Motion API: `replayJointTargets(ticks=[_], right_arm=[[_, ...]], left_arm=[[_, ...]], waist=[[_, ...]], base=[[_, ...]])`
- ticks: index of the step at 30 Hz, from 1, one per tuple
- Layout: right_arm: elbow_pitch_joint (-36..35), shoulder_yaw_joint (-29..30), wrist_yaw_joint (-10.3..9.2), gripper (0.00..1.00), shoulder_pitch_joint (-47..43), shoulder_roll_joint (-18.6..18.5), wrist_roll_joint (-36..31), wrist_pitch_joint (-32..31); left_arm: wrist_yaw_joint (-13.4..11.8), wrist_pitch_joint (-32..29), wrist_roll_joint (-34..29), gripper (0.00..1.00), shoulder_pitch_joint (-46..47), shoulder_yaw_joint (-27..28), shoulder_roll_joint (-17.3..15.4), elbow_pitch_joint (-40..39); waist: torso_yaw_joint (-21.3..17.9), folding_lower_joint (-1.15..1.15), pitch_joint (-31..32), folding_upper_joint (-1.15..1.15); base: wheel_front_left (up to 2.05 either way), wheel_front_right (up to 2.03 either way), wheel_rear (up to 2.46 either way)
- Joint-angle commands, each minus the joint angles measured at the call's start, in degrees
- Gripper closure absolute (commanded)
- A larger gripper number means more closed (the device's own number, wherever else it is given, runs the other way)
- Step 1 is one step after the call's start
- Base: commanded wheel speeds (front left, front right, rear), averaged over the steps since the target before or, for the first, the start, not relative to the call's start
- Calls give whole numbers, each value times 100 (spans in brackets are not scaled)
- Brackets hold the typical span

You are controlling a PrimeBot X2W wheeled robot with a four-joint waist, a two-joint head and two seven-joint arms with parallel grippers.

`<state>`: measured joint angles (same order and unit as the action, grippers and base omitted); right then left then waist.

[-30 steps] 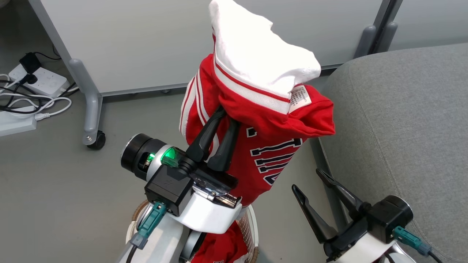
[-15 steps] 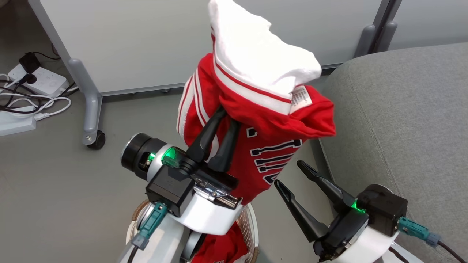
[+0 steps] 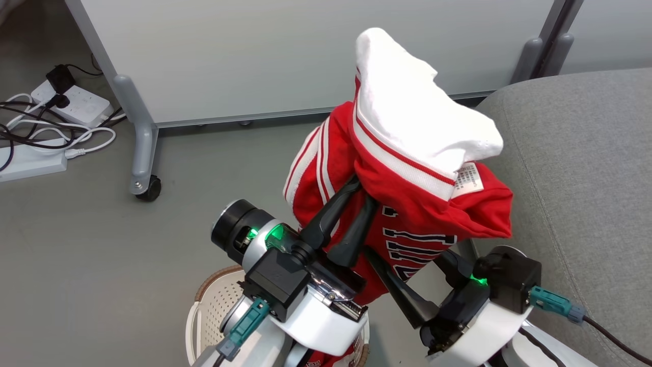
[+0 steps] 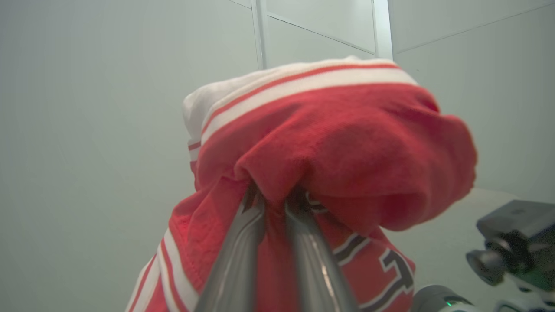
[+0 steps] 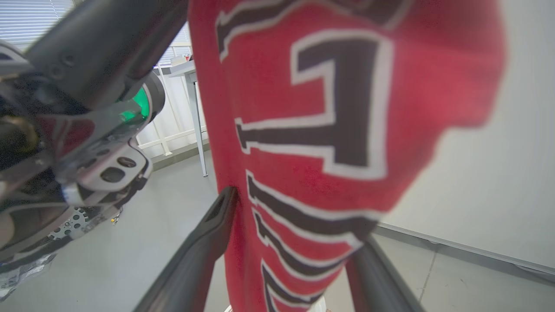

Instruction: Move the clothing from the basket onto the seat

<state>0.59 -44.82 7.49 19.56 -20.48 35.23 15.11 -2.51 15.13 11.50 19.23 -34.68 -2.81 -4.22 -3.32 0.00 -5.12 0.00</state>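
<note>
Left hand (image 3: 365, 189): raised on its pale forearm, both fingers pointing up and away, drawn nearly together with the tips pinched into a fold of the clothing (image 3: 428, 209). Right hand (image 3: 407, 255): lower, fingers spread wide, straddling the hanging cloth, not clamped. Both wrists lit green.

Grey floor (image 3: 76, 255): basket (image 3: 214, 300), power strips (image 3: 84, 104) (far left), castered partition leg (image 3: 142, 153).

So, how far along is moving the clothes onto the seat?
Done: the jersey is lifted up from the basket. In hand: left pincer shut on it, right pincer open around its hanging part. Left: nothing on the seat yet; red cloth lies in the basket.
</note>
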Motion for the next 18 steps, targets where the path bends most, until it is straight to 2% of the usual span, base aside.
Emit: replayJointTargets(ticks=[1, 12, 13, 14, 18], right_arm=[[22, 2, 1, 0, 72, -3, 11, 7], [391, 76, 1, 0, 240, 360, -175, 7], [439, 122, 1, 63, 251, 371, -246, 7], [479, 213, 1, 100, 244, 412, -320, 7], [546, 430, 2, 100, 92, 584, -497, 7]], left_arm=[[28, 4, 35, 100, 97, -12, -15, 7], [68, 4, 141, 100, 142, -339, -15, 141], [71, 4, 148, 100, 142, -351, -16, 156], [70, 4, 126, 100, 145, -364, -15, 173], [-23, 4, 47, 100, 108, -315, -17, 214]], waist=[[11, 0, -6, 0], [93, 0, -23, 0], [94, 0, -19, 0], [94, 0, -12, 0], [102, 0, 8, 0]], base=[[0, 0, 0], [0, 0, 0], [0, 0, 0], [0, 0, 0], [0, 0, 0]])
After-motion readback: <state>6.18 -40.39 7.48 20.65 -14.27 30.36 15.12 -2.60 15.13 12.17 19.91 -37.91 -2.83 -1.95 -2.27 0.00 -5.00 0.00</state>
